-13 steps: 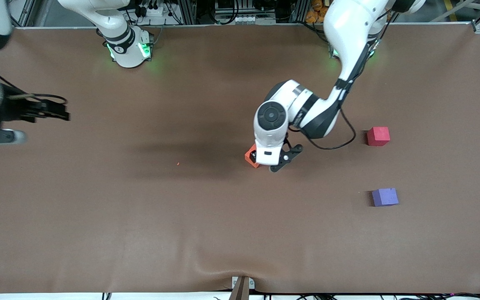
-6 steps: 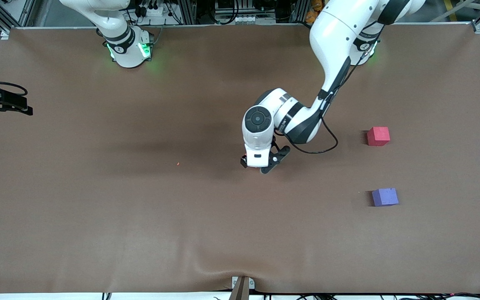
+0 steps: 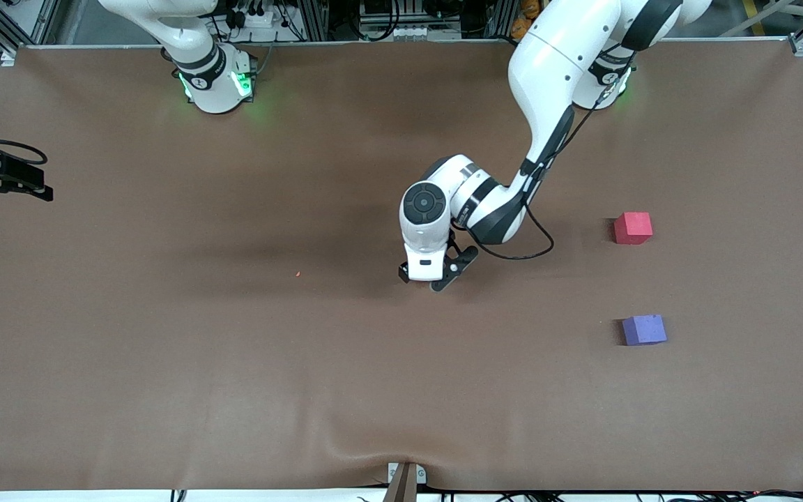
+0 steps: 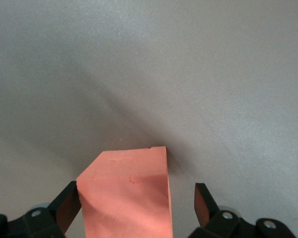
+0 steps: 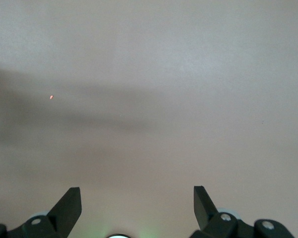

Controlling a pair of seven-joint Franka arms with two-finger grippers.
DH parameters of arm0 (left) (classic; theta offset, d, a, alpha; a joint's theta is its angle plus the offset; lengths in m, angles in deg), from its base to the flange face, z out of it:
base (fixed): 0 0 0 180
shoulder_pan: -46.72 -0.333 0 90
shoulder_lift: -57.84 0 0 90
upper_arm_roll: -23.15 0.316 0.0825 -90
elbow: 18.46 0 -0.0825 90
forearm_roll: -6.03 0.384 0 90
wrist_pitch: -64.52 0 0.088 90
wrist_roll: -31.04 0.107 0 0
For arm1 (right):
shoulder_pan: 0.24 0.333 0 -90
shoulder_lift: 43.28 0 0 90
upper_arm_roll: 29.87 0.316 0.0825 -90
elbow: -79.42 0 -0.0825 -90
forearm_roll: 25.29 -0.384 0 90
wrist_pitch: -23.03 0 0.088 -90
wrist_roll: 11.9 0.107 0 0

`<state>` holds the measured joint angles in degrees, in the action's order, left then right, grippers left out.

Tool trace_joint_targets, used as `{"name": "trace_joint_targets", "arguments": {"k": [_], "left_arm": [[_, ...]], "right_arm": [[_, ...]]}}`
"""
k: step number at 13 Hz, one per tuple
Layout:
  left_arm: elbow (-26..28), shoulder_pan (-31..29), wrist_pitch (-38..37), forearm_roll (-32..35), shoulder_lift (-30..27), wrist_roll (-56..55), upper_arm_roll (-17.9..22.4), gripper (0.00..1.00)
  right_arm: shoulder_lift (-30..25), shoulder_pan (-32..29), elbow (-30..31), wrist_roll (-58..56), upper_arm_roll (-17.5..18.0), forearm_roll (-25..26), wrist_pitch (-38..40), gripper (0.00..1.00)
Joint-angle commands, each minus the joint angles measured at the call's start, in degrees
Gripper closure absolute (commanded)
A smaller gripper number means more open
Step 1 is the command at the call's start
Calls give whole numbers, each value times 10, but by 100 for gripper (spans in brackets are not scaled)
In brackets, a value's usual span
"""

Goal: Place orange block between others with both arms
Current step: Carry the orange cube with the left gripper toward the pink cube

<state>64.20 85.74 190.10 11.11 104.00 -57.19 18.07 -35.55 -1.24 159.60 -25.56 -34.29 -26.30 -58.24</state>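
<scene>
The left gripper [image 3: 428,273] has dropped over the orange block [image 4: 126,196], fingers spread either side (nothing gripped), ready to close; right gripper [image 3: 4,183] waits open at the bench's nine-o'clock edge.

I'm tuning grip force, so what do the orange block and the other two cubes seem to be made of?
The orange block, between the left end effector's open fingers, looks like matte foam: no shine, and a small nick on its top edge. The pinkish-red cube and purple-blue cube look matte and flat-coloured too, probably the same foam, though painted wood can't be ruled out.
</scene>
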Motion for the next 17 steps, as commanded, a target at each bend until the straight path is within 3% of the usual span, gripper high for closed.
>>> {"name": "trace_joint_targets", "arguments": {"k": [1,3,4,7,11,17], "left_arm": [[-11,8,1,19,8,-19,4,40],[-11,8,1,19,8,-17,4,90],[-11,7,1,19,4,-11,5,100],[-10,-6,-17,26,-26,5,15,100],[9,-74,-170,42,-127,191,11,100],[147,-231,-193,19,-273,502,6,100]], "right_arm": [[-11,6,6,-5,-8,2,3,0],[-9,6,4,-5,-8,2,5,0],[-9,6,3,-7,-8,6,5,0],[-9,7,3,-7,-8,7,5,0],[-8,8,3,-7,-7,6,5,0],[-9,9,3,-7,-5,7,5,0]]}}
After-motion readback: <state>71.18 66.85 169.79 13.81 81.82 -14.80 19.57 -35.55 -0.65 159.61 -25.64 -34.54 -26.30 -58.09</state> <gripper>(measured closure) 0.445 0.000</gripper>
